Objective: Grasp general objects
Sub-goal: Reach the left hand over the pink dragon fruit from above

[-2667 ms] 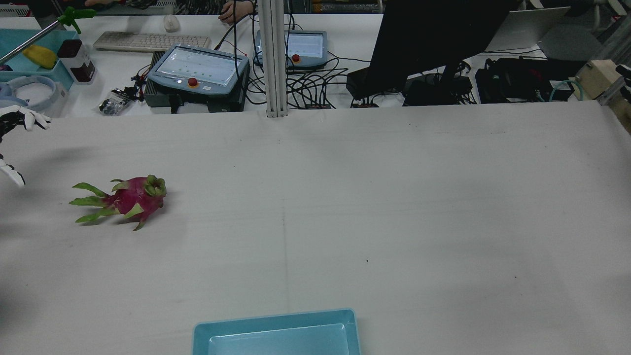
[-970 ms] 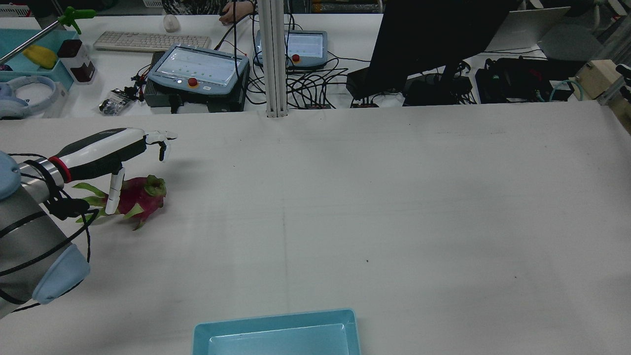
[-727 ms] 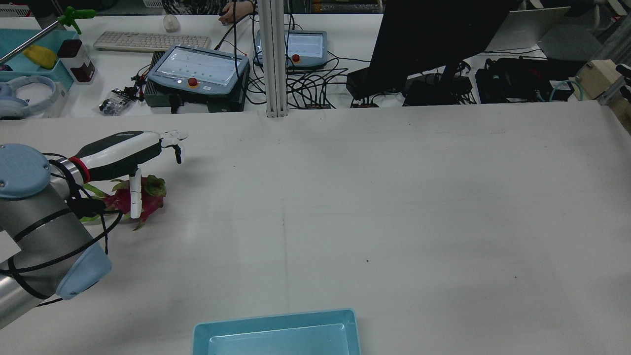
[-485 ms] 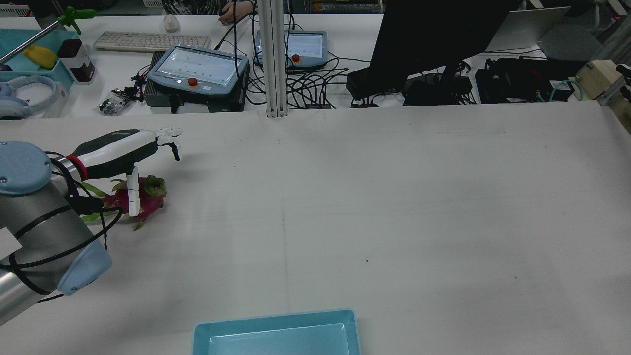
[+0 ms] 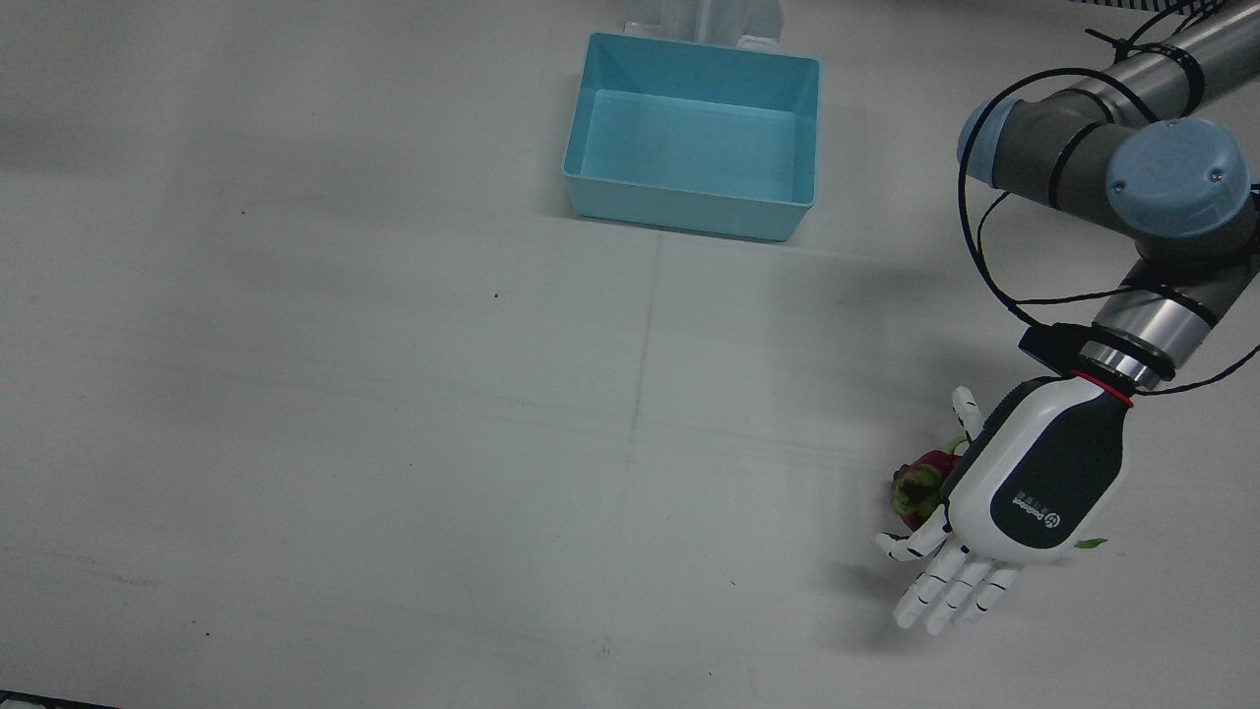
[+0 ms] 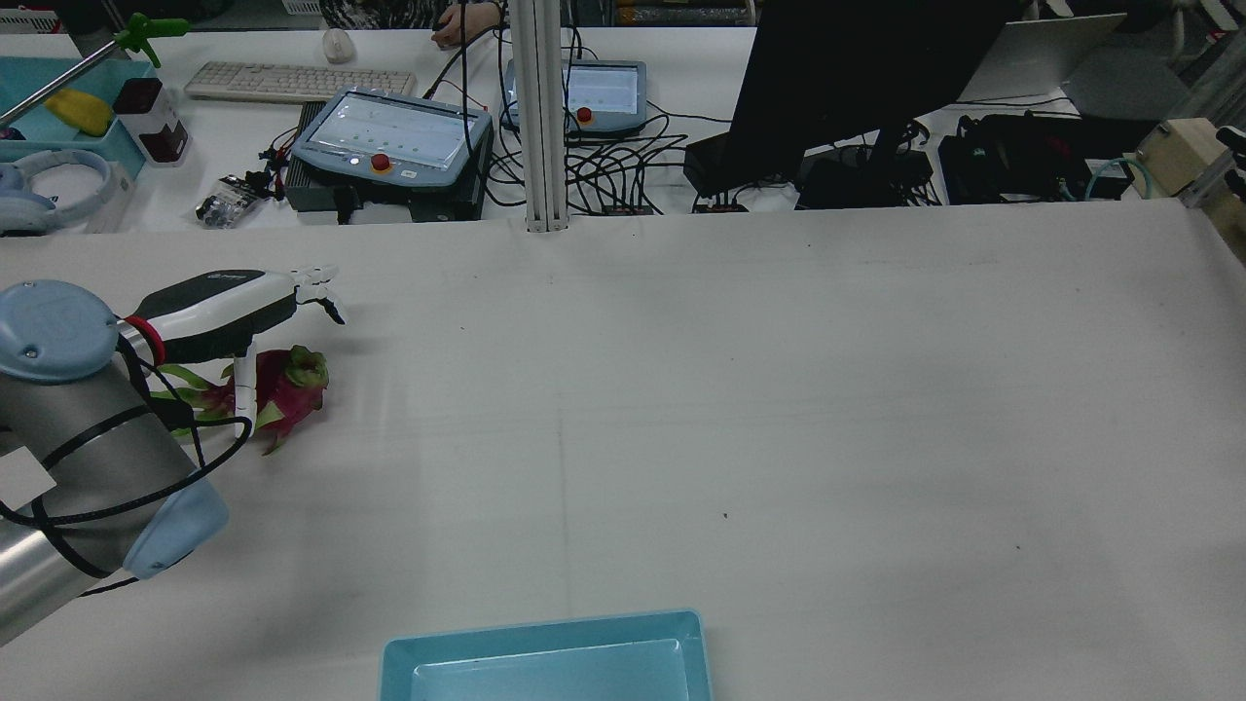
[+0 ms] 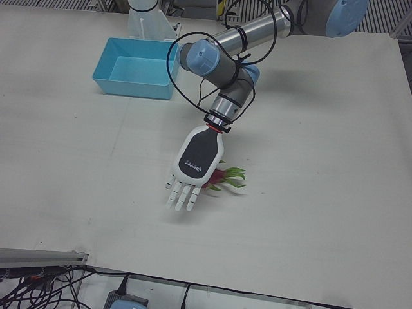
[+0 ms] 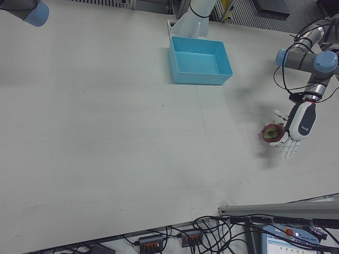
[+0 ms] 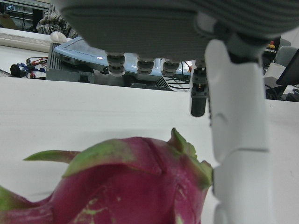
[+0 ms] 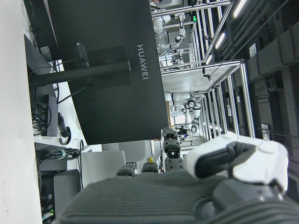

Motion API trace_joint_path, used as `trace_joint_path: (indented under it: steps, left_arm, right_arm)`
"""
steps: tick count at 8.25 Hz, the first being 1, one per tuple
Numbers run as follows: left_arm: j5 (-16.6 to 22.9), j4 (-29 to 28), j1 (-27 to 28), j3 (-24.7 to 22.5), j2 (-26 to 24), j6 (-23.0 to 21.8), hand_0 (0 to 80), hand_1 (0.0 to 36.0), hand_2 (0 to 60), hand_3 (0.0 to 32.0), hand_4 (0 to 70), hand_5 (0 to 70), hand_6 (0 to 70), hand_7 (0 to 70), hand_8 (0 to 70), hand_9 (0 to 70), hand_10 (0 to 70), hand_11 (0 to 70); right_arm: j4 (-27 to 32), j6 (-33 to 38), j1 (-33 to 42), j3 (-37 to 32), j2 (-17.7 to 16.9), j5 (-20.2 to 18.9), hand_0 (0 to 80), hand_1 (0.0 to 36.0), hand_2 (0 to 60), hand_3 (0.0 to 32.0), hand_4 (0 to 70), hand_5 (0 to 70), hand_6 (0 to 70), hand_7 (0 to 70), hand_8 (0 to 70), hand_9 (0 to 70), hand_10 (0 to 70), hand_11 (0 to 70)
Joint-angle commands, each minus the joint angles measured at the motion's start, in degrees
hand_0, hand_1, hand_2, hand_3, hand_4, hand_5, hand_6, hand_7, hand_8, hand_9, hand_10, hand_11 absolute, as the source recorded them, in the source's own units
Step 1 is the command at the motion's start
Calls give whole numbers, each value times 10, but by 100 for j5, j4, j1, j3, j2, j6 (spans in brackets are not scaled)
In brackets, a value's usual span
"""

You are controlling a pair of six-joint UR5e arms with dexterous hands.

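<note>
Surface: white table, bare across most of its area, a faint seam down the middle.

Item 1, dragon fruit: magenta body, green scales, lying on its side on the table at my left-arm end, leafy tips toward the arm. Seen close in the left hand view.

Item 2, left hand: I have it palm-down directly over the fruit, fingers spread and extended past it, thumb hanging down the near side of the fruit. It holds nothing. From the left hand view the thumb stands just beside the fruit's crown; I cannot tell whether it touches.

Item 3, right hand: visible only in its own camera, raised away from the table; I cannot tell how far its fingers are parted.

Item 4, teal bin: on the robot's edge of the table, well apart from the fruit.

Item 5, operators' desk beyond the table: two teach pendants, keyboard, black monitor.
</note>
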Motion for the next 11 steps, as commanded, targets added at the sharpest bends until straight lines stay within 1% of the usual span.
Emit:
trace_joint_path:
  steps: [1, 2, 3, 4, 5, 6, 7, 8, 9, 10, 11]
  left_arm:
    - [-122, 38, 64, 81, -35, 100, 609, 360, 600, 64, 0, 341, 38, 54, 67, 20, 37, 93]
    - [-139, -120, 64, 291, -44, 91, 618, 360, 600, 58, 2, 351, 40, 59, 70, 24, 37, 93]
    - [-140, -139, 64, 328, -44, 91, 617, 360, 600, 46, 10, 372, 48, 69, 75, 29, 41, 99]
    - [-140, -139, 64, 354, -44, 91, 603, 360, 600, 42, 8, 375, 51, 75, 77, 30, 42, 99]
    - [-140, -182, 64, 546, -44, 73, 599, 360, 600, 42, 9, 370, 52, 79, 81, 34, 43, 99]
    - [-131, -157, 55, 565, -44, 56, 599, 360, 600, 44, 9, 375, 52, 79, 81, 35, 43, 99]
    - [-122, -26, 12, 426, -44, 21, 606, 360, 600, 46, 11, 382, 57, 80, 82, 34, 42, 99]
    - [-157, 10, -49, 50, -27, 47, 610, 360, 600, 42, 14, 387, 60, 79, 80, 33, 41, 98]
    - [-340, 37, -111, -136, 34, 64, 606, 360, 600, 48, 10, 376, 55, 72, 77, 26, 38, 93]
    - [-559, 19, -77, -155, 113, 91, 564, 360, 600, 62, 0, 343, 16, 48, 73, 15, 32, 81]
    - [-814, 11, -42, -295, 149, 100, 555, 360, 600, 74, 0, 334, 1, 44, 68, 7, 34, 82]
  right_arm:
    - [8, 2, -7, -14, 0, 0, 0, 0, 0, 0, 0, 0, 0, 0, 0, 0, 0, 0]
    - [8, -6, -7, -5, 0, 0, 0, 0, 0, 0, 0, 0, 0, 0, 0, 0, 0, 0]
    - [8, 2, -7, -14, 0, 0, 0, 0, 0, 0, 0, 0, 0, 0, 0, 0, 0, 0]
    - [8, 2, -7, -14, 0, 0, 0, 0, 0, 0, 0, 0, 0, 0, 0, 0, 0, 0]
    - [8, 2, -7, -14, 0, 0, 0, 0, 0, 0, 0, 0, 0, 0, 0, 0, 0, 0]
    - [-1, -6, -7, -5, 0, 0, 0, 0, 0, 0, 0, 0, 0, 0, 0, 0, 0, 0]
    - [8, 2, 1, -5, 0, 0, 0, 0, 0, 0, 0, 0, 0, 0, 0, 0, 0, 0]
    - [-1, 2, 1, -5, 0, 0, 0, 0, 0, 0, 0, 0, 0, 0, 0, 0, 0, 0]
    - [-1, -6, 1, -5, 0, 0, 0, 0, 0, 0, 0, 0, 0, 0, 0, 0, 0, 0]
    - [8, -6, 1, -5, 0, 0, 0, 0, 0, 0, 0, 0, 0, 0, 0, 0, 0, 0]
    - [8, -6, 1, -5, 0, 0, 0, 0, 0, 0, 0, 0, 0, 0, 0, 0, 0, 0]
